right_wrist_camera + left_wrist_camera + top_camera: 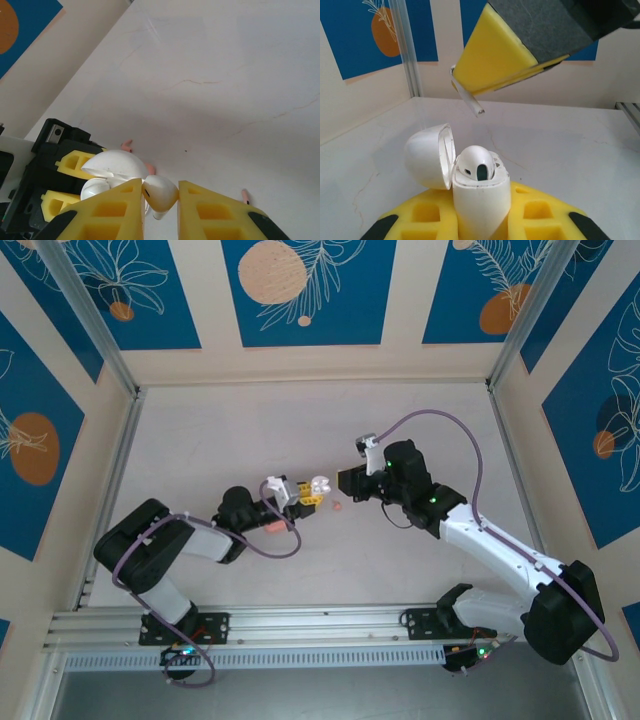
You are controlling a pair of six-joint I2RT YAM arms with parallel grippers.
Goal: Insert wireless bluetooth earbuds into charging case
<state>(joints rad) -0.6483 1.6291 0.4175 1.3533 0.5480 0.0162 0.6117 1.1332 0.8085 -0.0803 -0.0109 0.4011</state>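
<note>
L gripper [481, 222] is clamped on the glossy white plastic charging case [480, 200], lid open at 9 o'clock, one white earbud [476, 162] seated inside. R gripper [160, 197], at 12 o'clock over the case, pinches the second white earbud [161, 191]. Align its stem w/ the free socket, then lower slowly.

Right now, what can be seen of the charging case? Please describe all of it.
The charging case is a small glossy white plastic shell with rounded edges. It stands roughly upright, clamped between the yellow pads of the left gripper. Its hinged lid is swung open sideways, and one white earbud sits in a well inside.
</note>
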